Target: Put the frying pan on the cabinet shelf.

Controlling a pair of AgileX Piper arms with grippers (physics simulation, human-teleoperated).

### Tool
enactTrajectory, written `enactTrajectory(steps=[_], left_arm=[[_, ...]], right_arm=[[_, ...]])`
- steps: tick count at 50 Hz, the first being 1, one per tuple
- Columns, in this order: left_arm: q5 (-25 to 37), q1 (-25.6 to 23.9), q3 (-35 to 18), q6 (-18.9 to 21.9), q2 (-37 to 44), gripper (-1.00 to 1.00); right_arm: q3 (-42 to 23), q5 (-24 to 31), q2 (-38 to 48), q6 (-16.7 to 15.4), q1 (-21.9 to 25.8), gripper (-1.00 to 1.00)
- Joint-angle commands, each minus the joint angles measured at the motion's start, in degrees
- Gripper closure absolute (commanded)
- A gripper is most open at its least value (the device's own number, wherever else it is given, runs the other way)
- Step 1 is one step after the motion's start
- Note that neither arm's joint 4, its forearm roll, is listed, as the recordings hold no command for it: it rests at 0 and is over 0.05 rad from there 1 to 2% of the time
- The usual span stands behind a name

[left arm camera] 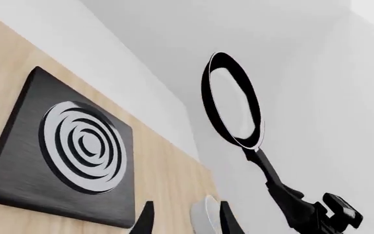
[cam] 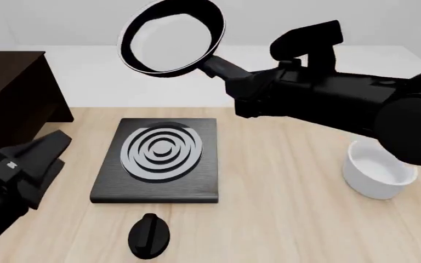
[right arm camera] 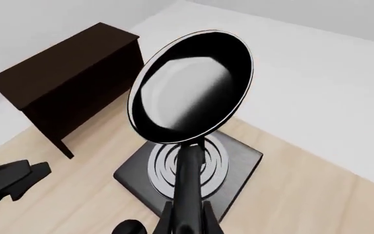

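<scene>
Frying pan (cam: 170, 39) up in air above hob (cam: 160, 159), tilted, handle clamped in right gripper (right arm camera: 187, 220) jaws. Cabinet shelf (cam: 9, 104) far left, well apart from pan. Left gripper (left arm camera: 183, 219) low near left; jaws apart. White bowl (cam: 377, 170) on tabletop (cam: 284, 219) right.

My fingers (right arm camera: 185, 222) look matt black plastic; the frying pan (cam: 170, 38) is glossy black with a smooth pale inside, the surface (cam: 291, 181) light wood grain, the cabinet shelf (right arm camera: 64, 73) dark matt wood, the hob (cam: 159, 159) brushed black
</scene>
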Motion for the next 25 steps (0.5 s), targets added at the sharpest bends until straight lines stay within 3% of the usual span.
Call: enactTrajectory(steps=[1,4,12,25], left_arm=[[-0.61,-1.80,0.17,-2.17,-0.19,-1.00],[-0.49,-1.97,0.23,-2.33,-0.51,-1.00],[-2.10,-2.75,1.72,-8.08,-2.38,-1.00],[-2.53,-4.16,2.22,-7.49,-2.23,-1.00]], right_arm=[[-5.61,-1.91,4.18,0.74,3.22,1.00],[-6.03,-2.30,5.36,0.80,4.27,1.00],[-7.87,-3.20,7.92,1.22,5.71,1.00],[-10.02,-4.19,11.15,2.24,8.97,1.00]])
